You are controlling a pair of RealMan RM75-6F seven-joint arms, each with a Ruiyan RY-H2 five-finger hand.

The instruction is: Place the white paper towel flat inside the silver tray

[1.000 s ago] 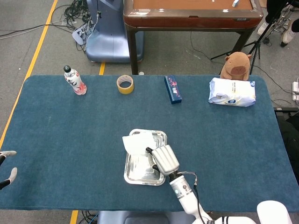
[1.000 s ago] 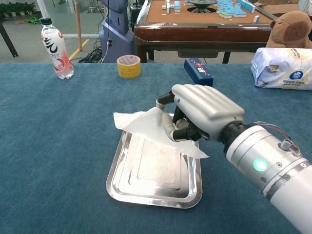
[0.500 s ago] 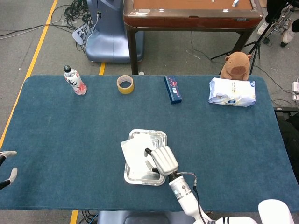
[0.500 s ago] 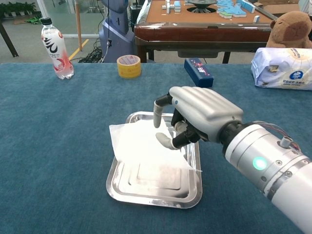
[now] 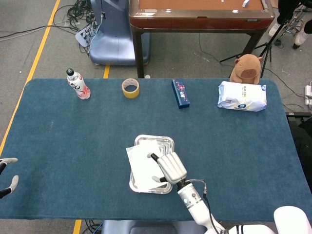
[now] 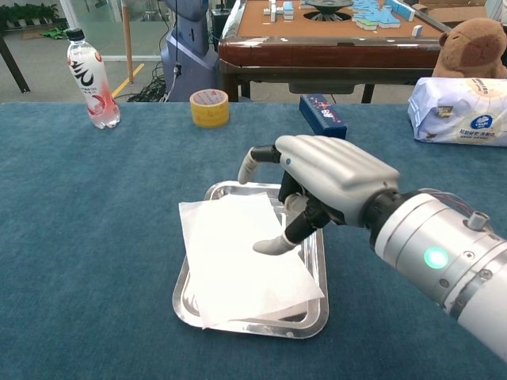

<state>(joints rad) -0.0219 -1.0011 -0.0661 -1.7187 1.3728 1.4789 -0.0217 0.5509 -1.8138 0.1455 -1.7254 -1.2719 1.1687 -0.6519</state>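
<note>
The white paper towel (image 6: 242, 257) lies spread out in the silver tray (image 6: 230, 189), its left edge reaching slightly over the tray's left rim. My right hand (image 6: 325, 186) hovers over the tray's right side with its fingers apart and nothing in them; the thumb tip sits at the towel's right edge, and I cannot tell whether it touches. From above, the towel (image 5: 143, 164) covers most of the tray (image 5: 166, 142), with the right hand (image 5: 169, 167) at its right. Only two spread fingertips of my left hand (image 5: 7, 174) show at the table's left edge, holding nothing.
Along the far side of the blue table stand a water bottle (image 5: 78, 84), a yellow tape roll (image 5: 130, 87), a dark blue box (image 5: 180, 93), a white tissue pack (image 5: 242, 96) and a brown plush toy (image 5: 246, 68). A brown table stands beyond.
The right hand has let go of the towel and spread its fingers. The towel, held raised above the tray a second ago, has dropped and flattened into it.
</note>
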